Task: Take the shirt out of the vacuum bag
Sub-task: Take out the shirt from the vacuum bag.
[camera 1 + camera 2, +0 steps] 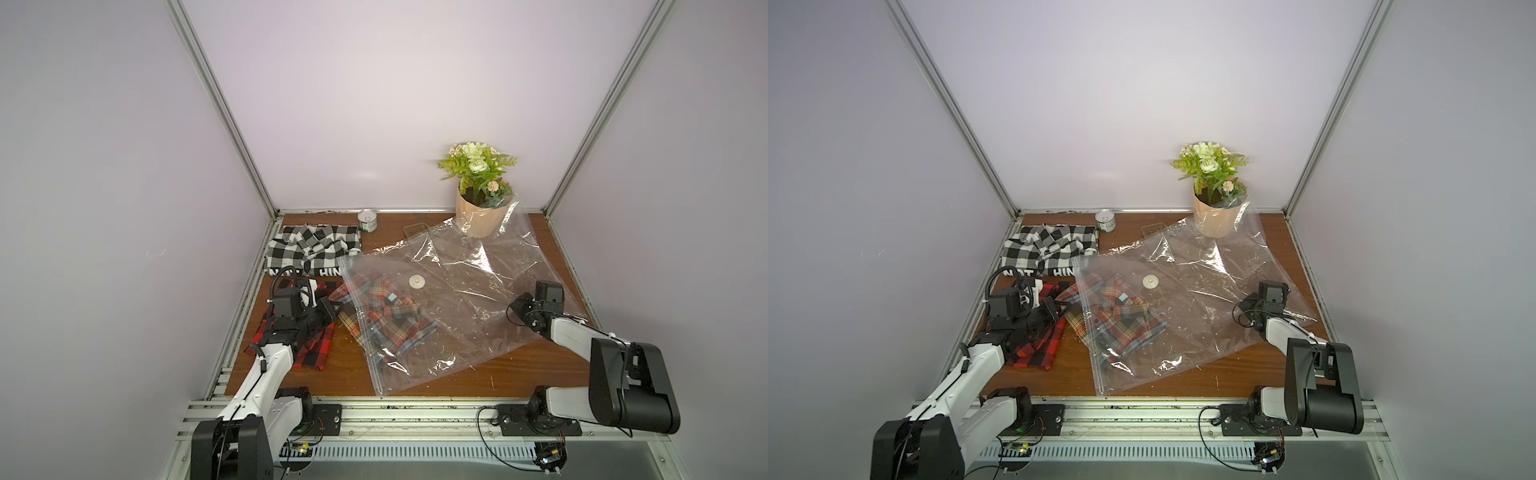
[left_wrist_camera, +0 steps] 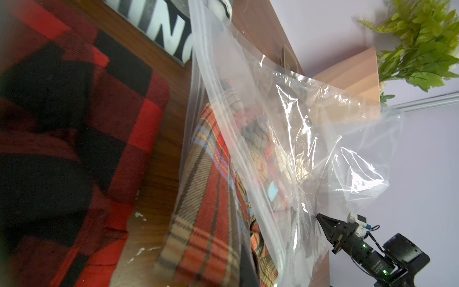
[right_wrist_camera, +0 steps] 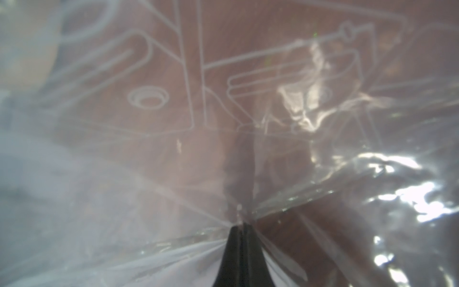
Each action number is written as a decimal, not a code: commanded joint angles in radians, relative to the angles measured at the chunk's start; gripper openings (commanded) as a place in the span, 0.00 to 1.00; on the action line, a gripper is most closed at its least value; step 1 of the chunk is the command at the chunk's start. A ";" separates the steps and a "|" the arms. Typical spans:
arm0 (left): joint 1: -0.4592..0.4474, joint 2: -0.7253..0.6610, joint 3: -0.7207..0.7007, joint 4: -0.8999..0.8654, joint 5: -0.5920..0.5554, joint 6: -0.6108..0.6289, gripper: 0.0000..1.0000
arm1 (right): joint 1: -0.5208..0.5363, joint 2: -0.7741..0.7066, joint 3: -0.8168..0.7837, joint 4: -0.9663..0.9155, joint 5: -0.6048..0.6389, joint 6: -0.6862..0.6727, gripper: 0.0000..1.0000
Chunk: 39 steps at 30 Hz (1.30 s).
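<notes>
1. Shirt (image 1: pixel 390 316) (the red, tan and blue plaid one) lies mostly inside the vacuum bag (image 1: pixel 478 291). One corner pokes out past the zip-seal edge (image 1: pixel 360 332), directly ahead of the left gripper (image 1: pixel 334 309).
2. That left gripper is closed, with its tip at the loose corner. I cannot tell whether cloth is actually caught between the jaws, because its own wrist view shows only plaid and plastic close in front.
3. At the end of the bag farthest from the mouth, the right gripper (image 3: pixel 240 226) is clamped on the clear film. In its wrist view creases fan out from the closed tip, and around it the film stands raised off the table (image 1: pixel 457 374).
4. The step in hand, as I judge it, is the pull-out: one arm anchors the bag while the other draws the shirt through the mouth. Most of the cloth is still inside, so the job looks well short of done.
5. The next move calls for the left gripper to draw back toward its own base, away from the right gripper, while the right one holds firm. If no cloth is in the bite, it should open and reach deeper first.
6. Under the left arm lies a red-and-black checked shirt (image 1: pixel 307 349), and a black-and-white checked shirt (image 1: pixel 311 249) lies beyond the gripper's tip. The pull could drag either of them.
</notes>
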 commanded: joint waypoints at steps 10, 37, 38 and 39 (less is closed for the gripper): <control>0.129 -0.057 0.079 -0.136 -0.043 0.051 0.00 | -0.024 0.006 -0.002 -0.013 -0.004 -0.017 0.00; 0.248 0.076 0.206 -0.146 -0.100 0.160 0.00 | -0.062 -0.009 -0.029 0.001 -0.030 -0.027 0.00; 0.261 0.081 0.205 -0.142 -0.088 0.161 0.00 | -0.064 -0.009 -0.028 -0.001 -0.031 -0.028 0.00; 0.271 0.085 0.209 -0.144 -0.086 0.167 0.00 | -0.066 -0.010 -0.027 -0.003 -0.031 -0.028 0.00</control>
